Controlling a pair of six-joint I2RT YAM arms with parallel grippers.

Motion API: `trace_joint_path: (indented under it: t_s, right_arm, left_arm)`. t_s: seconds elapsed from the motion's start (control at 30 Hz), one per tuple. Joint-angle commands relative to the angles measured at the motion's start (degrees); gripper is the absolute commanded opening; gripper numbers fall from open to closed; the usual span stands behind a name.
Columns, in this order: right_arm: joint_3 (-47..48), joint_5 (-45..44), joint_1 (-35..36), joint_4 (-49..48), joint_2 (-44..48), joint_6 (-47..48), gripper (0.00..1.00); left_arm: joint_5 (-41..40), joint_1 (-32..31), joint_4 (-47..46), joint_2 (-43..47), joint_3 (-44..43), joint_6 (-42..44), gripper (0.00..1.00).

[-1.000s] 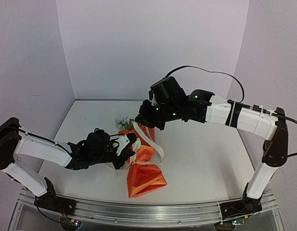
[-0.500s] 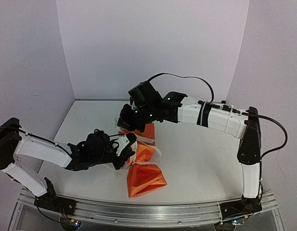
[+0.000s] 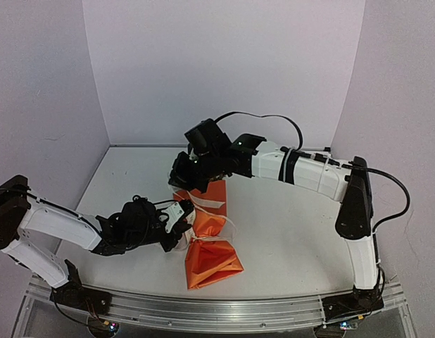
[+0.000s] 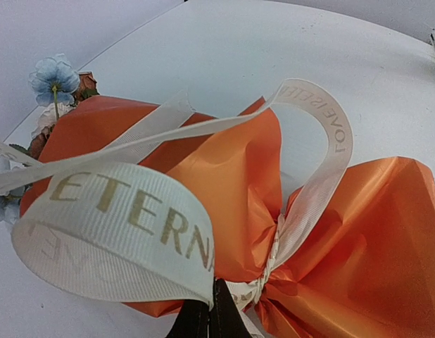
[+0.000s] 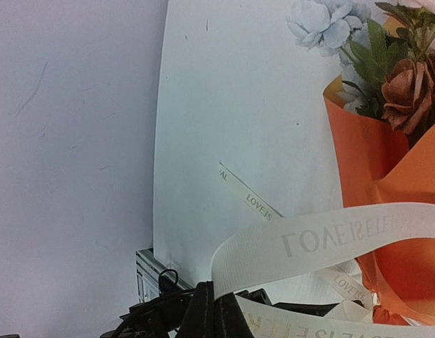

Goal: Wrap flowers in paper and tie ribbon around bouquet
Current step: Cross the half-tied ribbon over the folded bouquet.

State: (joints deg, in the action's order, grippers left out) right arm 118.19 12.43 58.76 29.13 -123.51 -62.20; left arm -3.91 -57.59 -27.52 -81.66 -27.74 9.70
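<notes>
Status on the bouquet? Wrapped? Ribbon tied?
Done: paper is wrapped around the flowers, and the ribbon circles the pinched waist. In hand: left gripper and right gripper are each shut on a ribbon strand, loops slack. Remaining: pull tight and finish the knot; no finished bow shows.

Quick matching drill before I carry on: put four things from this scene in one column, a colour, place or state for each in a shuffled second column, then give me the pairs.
1. ribbon
2. paper
3. blue flower
4. left gripper

A. orange, pinched at the waist
B. shut on the ribbon
C. cream with gold lettering
D. poking out past the paper's edge

Pairs: 1-C, 2-A, 3-D, 4-B
</notes>
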Motion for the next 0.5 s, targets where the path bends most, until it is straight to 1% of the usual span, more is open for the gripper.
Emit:
trace_joint_path:
  t_s: [0.0,0.3,0.47]
  right_arm:
    - [0.0,3.4,-0.6,-0.1,-1.0,-1.4,0.0]
    - [1.9,6.0,-1.3,-0.1,-2.7,-2.6,0.0]
    - [0.6,5.8,-1.2,-0.1,-2.4,-2.5,0.0]
  left_arm:
    - [-3.2,-0.6,-5.5,2.5,1.1,2.3,0.04]
    - [-5.7,-2.5,-5.6,3.3,0.7,5.3,0.04]
    - [-7.0,-3.1,-5.6,4.2,1.1,6.2,0.05]
